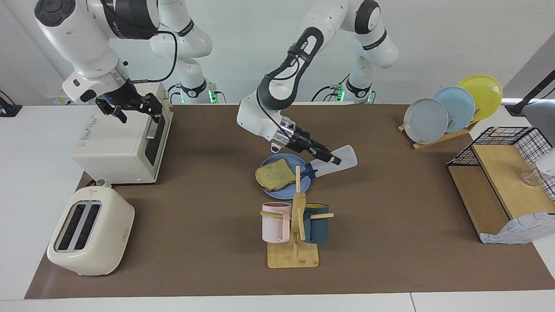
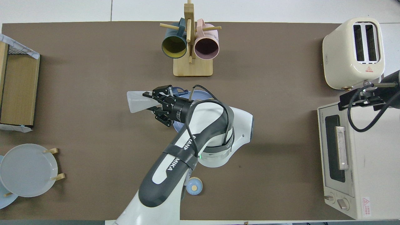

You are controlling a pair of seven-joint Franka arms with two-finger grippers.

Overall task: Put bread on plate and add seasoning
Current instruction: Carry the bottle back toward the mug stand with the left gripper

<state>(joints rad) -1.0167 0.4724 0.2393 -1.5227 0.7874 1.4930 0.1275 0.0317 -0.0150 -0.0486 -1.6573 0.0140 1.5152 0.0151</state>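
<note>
In the facing view, the left tool (image 1: 334, 159) hangs over the middle of the tabletop (image 1: 390, 242), beside the plate (image 1: 304, 185) on the side toward the left arm's end. Its fingers are closed on the seasoning (image 1: 343, 158), and the bottle is tilted, with its dark cap pointing down toward the edge of the plate. The bread (image 1: 275, 174) lies flat on the plate, on the part toward the right arm's end. The mug rack (image 1: 294, 255) with a pink mug (image 1: 275, 222) and a dark blue mug (image 1: 317, 222) stands farther from the robots than the plate. The right tool (image 1: 138, 109) waits above the toaster oven (image 1: 117, 143), with its fingers fully apart and nothing between them. The toaster (image 1: 89, 232) stands farther from the robots than the oven.

In the overhead view, the left tool (image 2: 149, 102) grips the seasoning (image 2: 137, 102) by its narrow part, and the clear body points toward the left arm's end of the tabletop. The left arm covers most of the plate (image 2: 177, 127), so the bread cannot be seen here. A small bell (image 2: 194, 186) stands near the robots, partly under the arm. The right tool (image 2: 359, 97) shows only partly at the edge, over the toaster oven (image 2: 343, 162).
</note>
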